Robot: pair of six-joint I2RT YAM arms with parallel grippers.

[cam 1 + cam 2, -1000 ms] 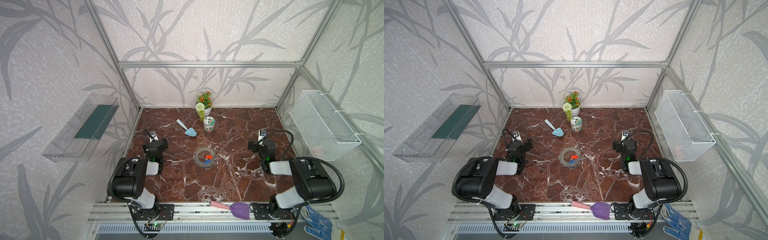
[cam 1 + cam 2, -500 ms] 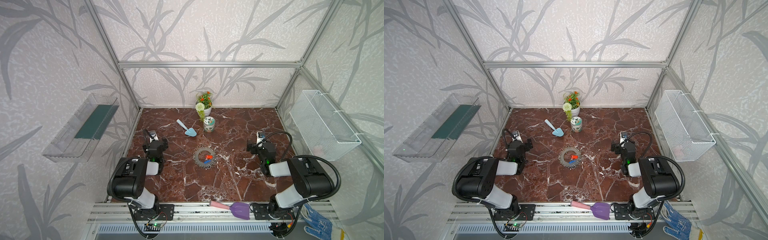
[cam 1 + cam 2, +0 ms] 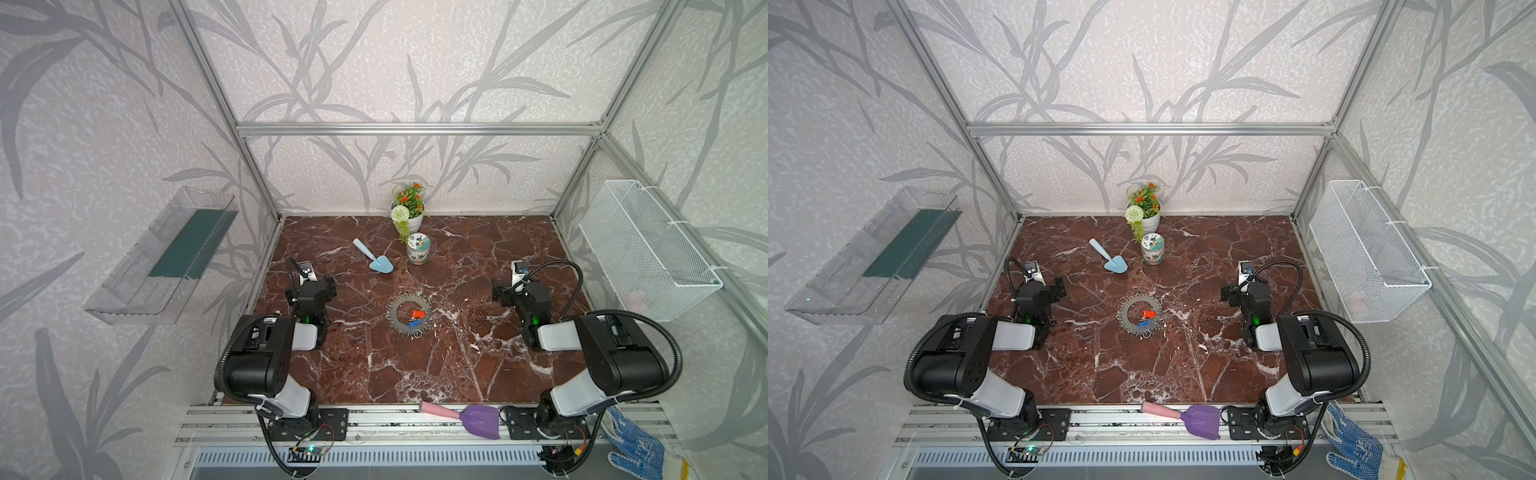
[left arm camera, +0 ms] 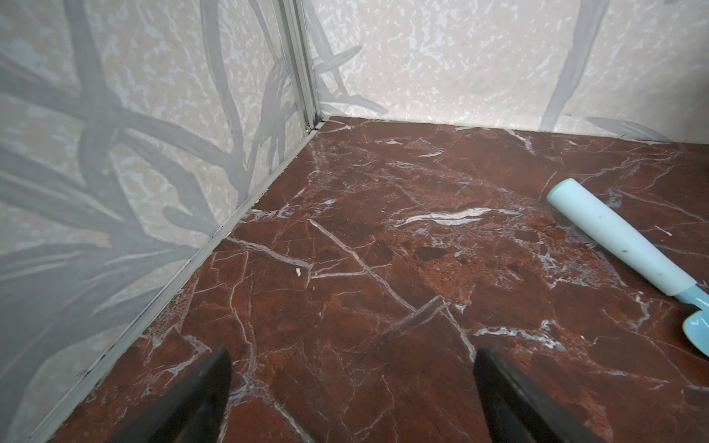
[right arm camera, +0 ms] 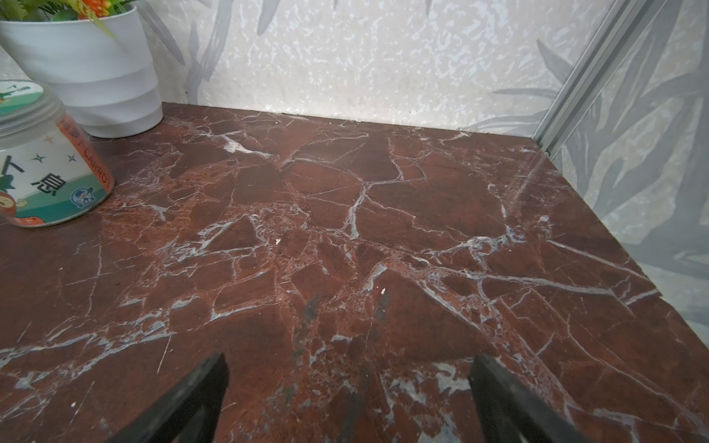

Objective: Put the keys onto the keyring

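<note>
The keyring (image 3: 394, 318) (image 3: 1126, 316), a flat grey toothed disc edged with small wire rings, lies mid-table in both top views. The keys rest at its central hole: the red-orange key (image 3: 417, 313) (image 3: 1148, 313) and, just in front of it, the blue key (image 3: 413, 323) (image 3: 1144, 323). At this size I cannot tell whether either is hooked on. My left gripper (image 3: 318, 286) (image 4: 351, 368) hovers open over bare marble, well left of the keyring. My right gripper (image 3: 515, 291) (image 5: 347, 364) is open and empty, well to its right. Neither wrist view shows the keys or keyring.
A light-blue trowel (image 3: 380, 262) (image 4: 621, 245) lies behind the keyring, beside a patterned cup (image 3: 417, 248) (image 5: 46, 172) and a white flower pot (image 3: 409, 220) (image 5: 96, 76). A purple trowel (image 3: 478, 419) sits on the front rail. A wire basket (image 3: 648, 249) and a clear shelf (image 3: 166, 257) hang on the side walls.
The right gripper has shifted slightly toward the middle of the table. The left arm, the keys and the keyring have not moved.
</note>
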